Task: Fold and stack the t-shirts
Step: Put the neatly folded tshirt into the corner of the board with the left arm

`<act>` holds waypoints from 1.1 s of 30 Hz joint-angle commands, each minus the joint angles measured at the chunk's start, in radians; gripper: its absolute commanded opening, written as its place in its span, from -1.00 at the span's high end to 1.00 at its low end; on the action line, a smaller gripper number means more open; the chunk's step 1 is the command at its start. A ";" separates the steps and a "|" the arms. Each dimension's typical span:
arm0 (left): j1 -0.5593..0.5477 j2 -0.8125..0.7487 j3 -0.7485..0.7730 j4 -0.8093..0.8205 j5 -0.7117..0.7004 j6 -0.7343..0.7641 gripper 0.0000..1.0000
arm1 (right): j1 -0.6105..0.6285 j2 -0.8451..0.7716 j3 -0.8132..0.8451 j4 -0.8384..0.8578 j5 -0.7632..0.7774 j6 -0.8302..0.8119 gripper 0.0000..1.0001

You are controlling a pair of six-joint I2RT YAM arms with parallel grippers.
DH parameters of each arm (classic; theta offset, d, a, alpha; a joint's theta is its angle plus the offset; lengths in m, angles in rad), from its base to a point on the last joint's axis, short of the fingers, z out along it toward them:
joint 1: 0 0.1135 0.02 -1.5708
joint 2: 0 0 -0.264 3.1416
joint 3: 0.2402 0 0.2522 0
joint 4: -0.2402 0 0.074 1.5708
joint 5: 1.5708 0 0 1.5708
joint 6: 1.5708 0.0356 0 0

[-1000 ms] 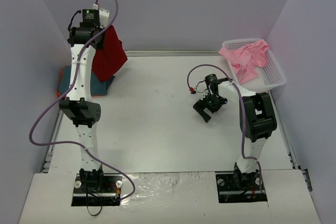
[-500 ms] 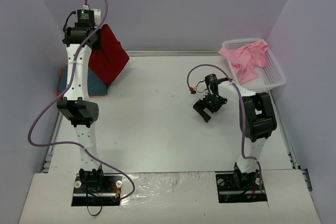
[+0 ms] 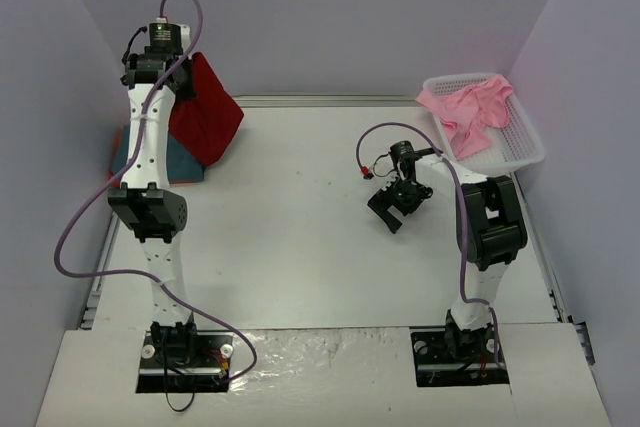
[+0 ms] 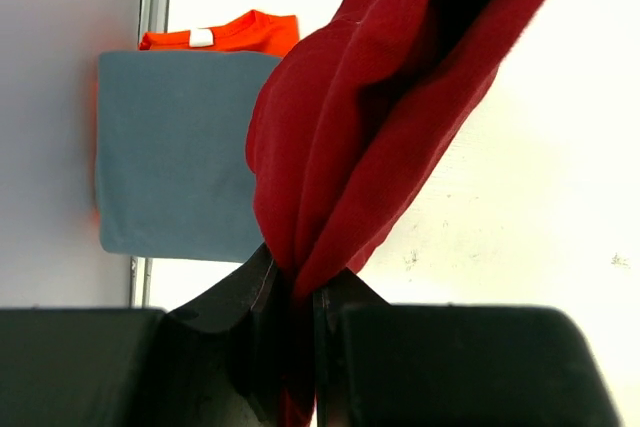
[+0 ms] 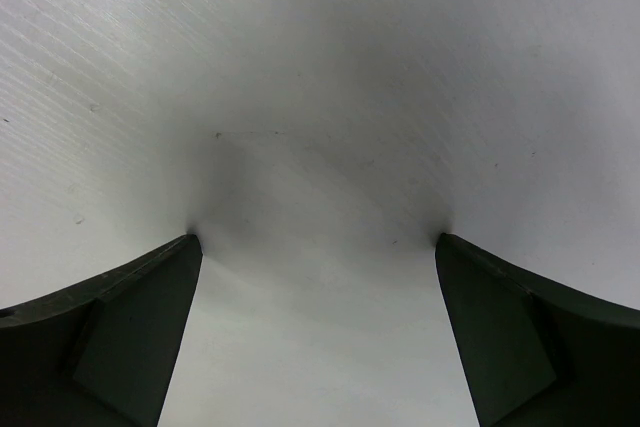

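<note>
A dark red t-shirt (image 3: 205,107) (image 4: 390,117) hangs bunched in the air at the far left, pinched in my left gripper (image 4: 297,282), which is shut on it high above the table. Below it lies a folded teal-blue t-shirt (image 4: 180,152) (image 3: 185,159) on top of an orange t-shirt (image 4: 235,32), in the table's far left corner. A light pink t-shirt (image 3: 465,107) lies crumpled in the white basket (image 3: 520,142) at the far right. My right gripper (image 3: 388,209) (image 5: 318,247) rests low over the bare table, open, with nothing between its fingers.
The white table surface (image 3: 300,237) stretches between the two arms. Grey-violet walls close in at the left, back and right. The left arm (image 3: 150,207) stands tall along the left edge with a purple cable looping round it.
The left gripper with the dark red t-shirt has swung a little to the left, and the hanging cloth has shifted over the folded stack. The right arm has not moved.
</note>
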 commanded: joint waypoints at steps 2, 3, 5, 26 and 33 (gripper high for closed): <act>0.013 -0.105 0.031 0.020 -0.012 -0.032 0.95 | -0.005 0.138 -0.094 -0.013 0.117 -0.027 -1.00; 0.013 -0.108 0.030 0.020 -0.012 -0.029 0.95 | -0.005 0.141 -0.094 -0.013 0.120 -0.027 -1.00; 0.013 -0.114 0.026 0.018 -0.011 -0.029 0.95 | -0.003 0.143 -0.094 -0.013 0.123 -0.027 -1.00; 0.013 -0.183 -0.038 0.026 0.002 -0.021 0.95 | -0.001 0.141 -0.097 -0.013 0.129 -0.027 -1.00; 0.013 -0.197 -0.070 0.035 -0.001 -0.020 0.95 | -0.001 0.144 -0.097 -0.013 0.132 -0.027 -1.00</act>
